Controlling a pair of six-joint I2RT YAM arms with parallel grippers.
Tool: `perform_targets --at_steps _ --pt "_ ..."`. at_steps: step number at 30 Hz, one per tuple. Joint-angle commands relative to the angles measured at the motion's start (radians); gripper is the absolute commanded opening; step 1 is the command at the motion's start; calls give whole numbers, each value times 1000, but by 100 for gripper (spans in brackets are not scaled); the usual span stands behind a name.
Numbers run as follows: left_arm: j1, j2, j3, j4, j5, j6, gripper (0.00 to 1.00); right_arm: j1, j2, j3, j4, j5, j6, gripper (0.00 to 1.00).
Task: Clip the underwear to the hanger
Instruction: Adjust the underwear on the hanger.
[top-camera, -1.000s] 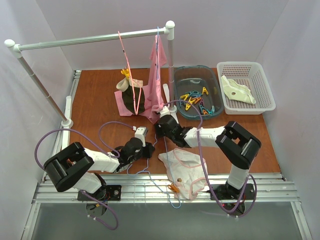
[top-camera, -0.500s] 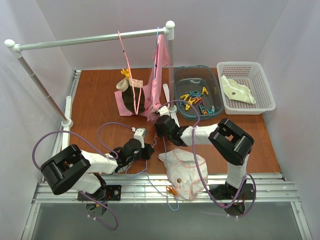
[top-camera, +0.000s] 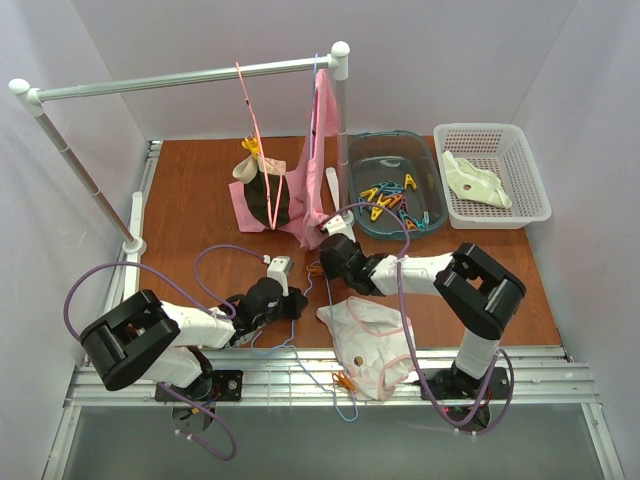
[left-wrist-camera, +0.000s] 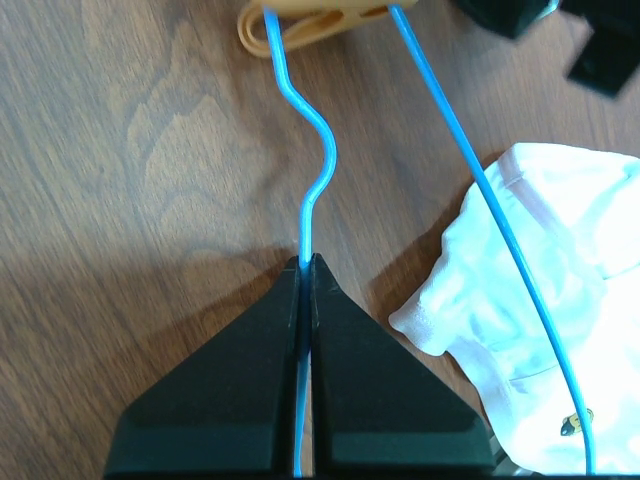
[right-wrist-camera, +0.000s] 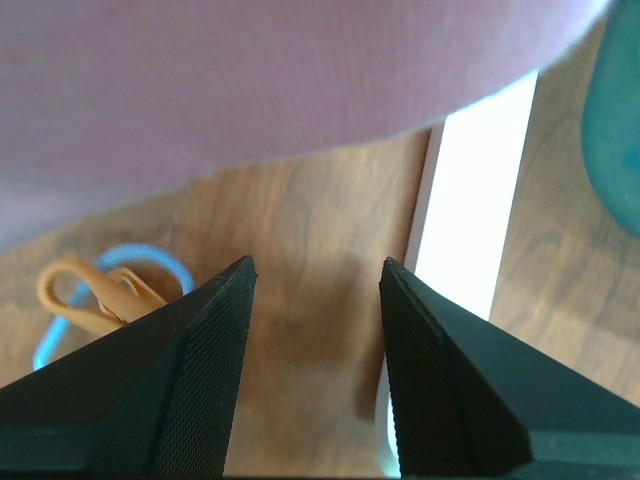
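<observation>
Left of the underwear, the left arm lay low over the counter, its elbow folded close to its base and its forearm stretched rightward toward the garment. The left tool was pressed together on the hanger, pinching the thin blue wire at the fingertips. Beyond the tips the wire ran through a kink toward an orange clothespin lying on the wood. A second strand of the hanger slanted across the underwear's left edge. The underwear itself lay crumpled on the counter, its near part spilling onto the metal rails at the front.

Behind the underwear's far-left corner sat the right tool, its jaws apart with only bare wood showing between them, the clothespin just off its left finger and a hanging pink garment filling the view above. Right of the underwear, the right arm rose from its base, bent sharply at the elbow, and sent its forearm leftward, low along the garment's far side.
</observation>
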Motion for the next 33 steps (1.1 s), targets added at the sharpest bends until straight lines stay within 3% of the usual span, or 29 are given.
perform_targets --at_steps 1,5,14,18,33 --pt "2 12 3 -44 -39 5 0 11 -62 -35 -26 -17 9 45" --pt "2 21 11 -47 -37 10 0 28 -80 -61 -8 -52 -3 45" --pt "3 19 17 -61 -39 13 0 48 -190 -31 -95 107 -33 47" --pt "2 22 17 -56 -39 13 0 50 -261 -34 -103 57 -49 47" --pt "2 1 12 -76 -45 11 0 51 -109 3 58 -48 -50 47"
